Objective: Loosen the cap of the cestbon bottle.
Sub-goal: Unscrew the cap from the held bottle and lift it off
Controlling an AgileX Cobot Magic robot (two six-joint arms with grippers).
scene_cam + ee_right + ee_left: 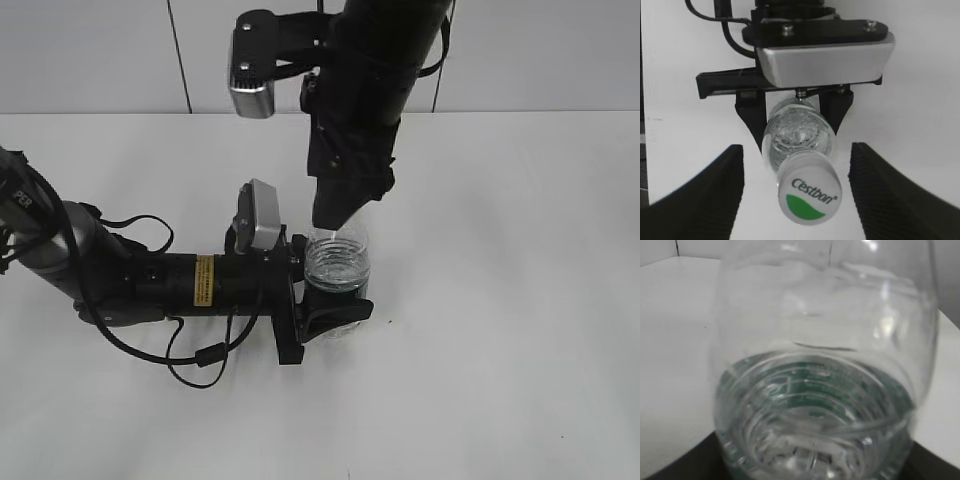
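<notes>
Bottle upright on the white desk point(500, 380), slightly right of centre in the exterior view: a small clear plastic water bottle point(337, 268) with ribbed shoulders and a dark green label low on its body, part full of water.

Left pincer point(335, 318) reaches in level from 9 o'clock and clamps the bottle's lower body; black fingers point(340, 312) wrap the label zone. Judged purpose: anchor the body so a twist goes into the thread instead of spinning the whole bottle. Left wrist view is filled by the bottle wall, consistent with a close grip.

Right pincer point(800, 195) hangs vertically over the neck from 12 o'clock. In the right wrist view its two dark fingers point(695, 195) stand wide, well apart from the small round white plastic screw cap point(808, 196) with the green mark and "C'estbon" print. Cap sits between them, untouched and on the neck.

Judgement: either a re-grip between turns or a release after loosening; thread state cannot be told from here. Risk: bottle body is soft, and a hard clamp may deform it.
</notes>
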